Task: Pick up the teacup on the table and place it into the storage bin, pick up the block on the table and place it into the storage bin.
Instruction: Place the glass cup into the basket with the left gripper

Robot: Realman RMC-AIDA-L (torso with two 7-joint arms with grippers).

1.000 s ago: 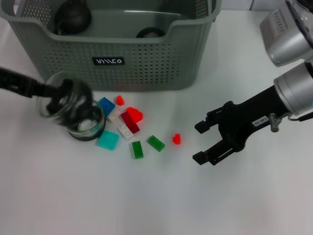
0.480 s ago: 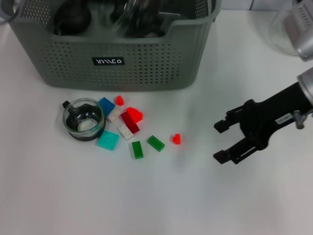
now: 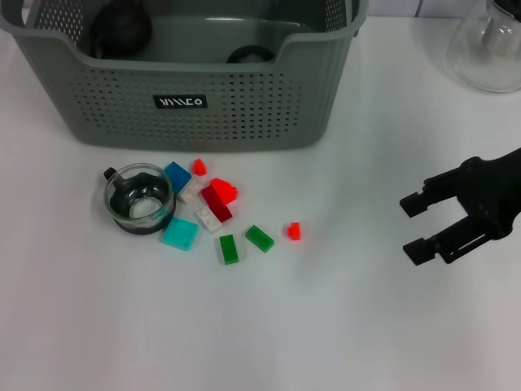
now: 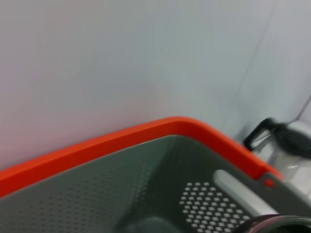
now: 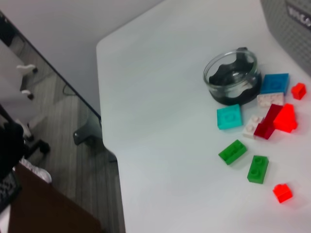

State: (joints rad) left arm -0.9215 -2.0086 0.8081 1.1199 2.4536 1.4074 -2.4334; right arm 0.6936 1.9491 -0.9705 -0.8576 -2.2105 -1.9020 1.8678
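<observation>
The teacup (image 3: 140,198), clear glass with a dark base, stands upright on the white table in front of the storage bin's left half; it also shows in the right wrist view (image 5: 231,77). Several small blocks lie just right of it: blue (image 3: 177,175), cyan (image 3: 180,234), red (image 3: 222,191), two green (image 3: 228,248) and a lone small red one (image 3: 294,230). The storage bin (image 3: 244,114) stands at the back with dark round items inside. My right gripper (image 3: 412,228) hangs open and empty at the right edge, well apart from the blocks. My left gripper is out of view.
A clear glass flask (image 3: 488,49) stands at the back right corner. The left wrist view shows a bin's perforated inner wall (image 4: 146,184) under an orange rim. In the right wrist view the table's edge (image 5: 109,145) drops to the floor to the left of the teacup.
The left arm, blurred beside the teacup and then over the bin, has left the head view. My right gripper has drawn back to the right, still open.
</observation>
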